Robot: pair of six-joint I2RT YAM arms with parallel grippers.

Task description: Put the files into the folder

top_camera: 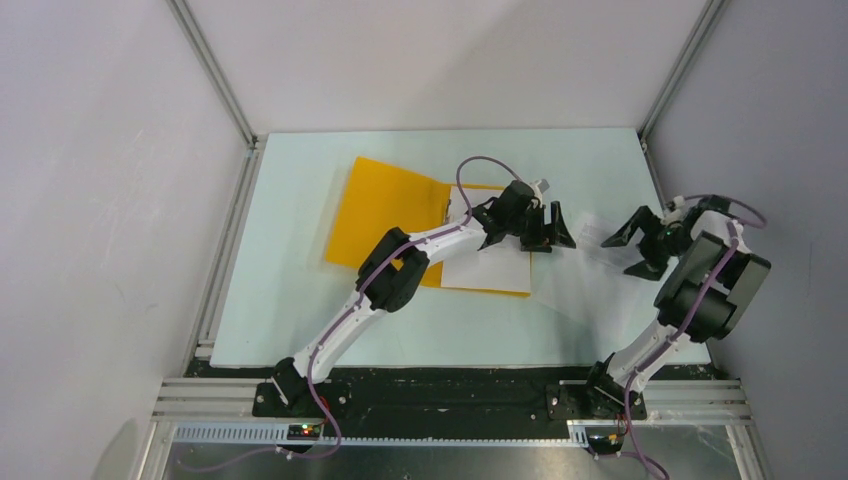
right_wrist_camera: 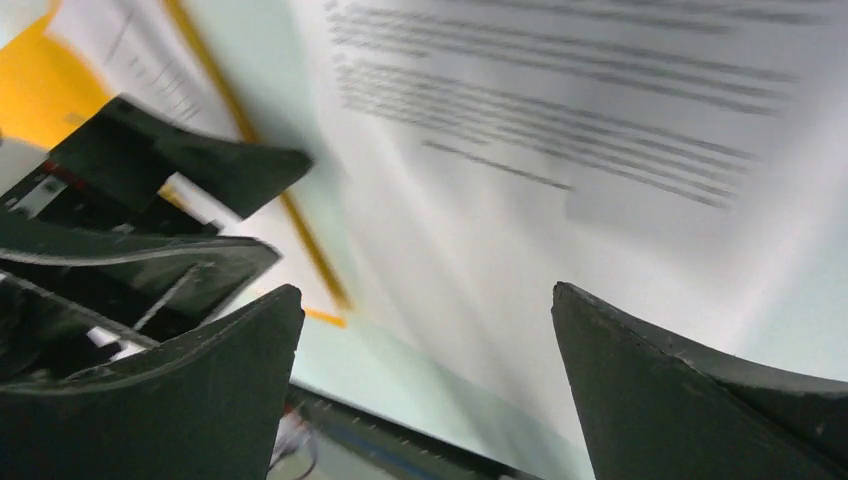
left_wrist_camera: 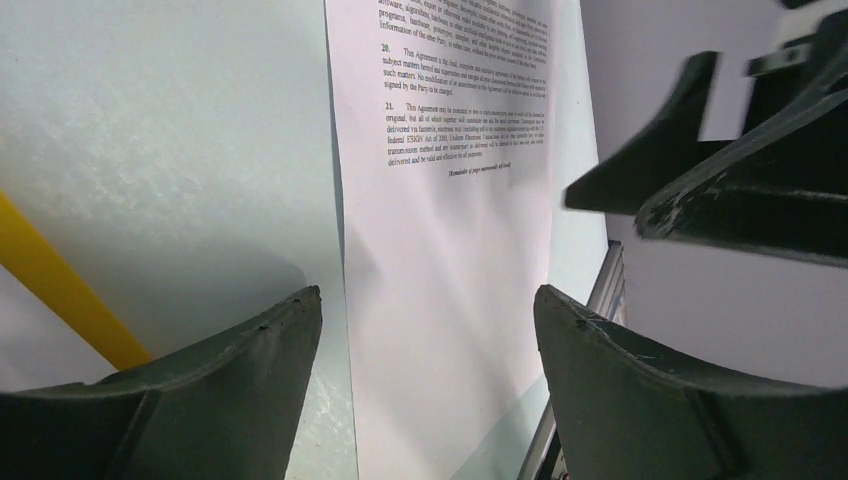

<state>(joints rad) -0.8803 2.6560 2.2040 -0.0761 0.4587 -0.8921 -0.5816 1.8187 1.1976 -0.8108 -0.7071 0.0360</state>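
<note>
Left pincer (top_camera: 550, 235) and right pincer (top_camera: 626, 252) both spread, file (left_wrist_camera: 450, 280) flat between them

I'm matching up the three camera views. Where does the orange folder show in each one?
Top external: the orange folder lies left of centre, a white sheet on its right part.
Left wrist: a yellow strip at the left edge.
Right wrist: top left corner, blurred.
Shared landmark: the loose printed sheet beside the folder.
</note>
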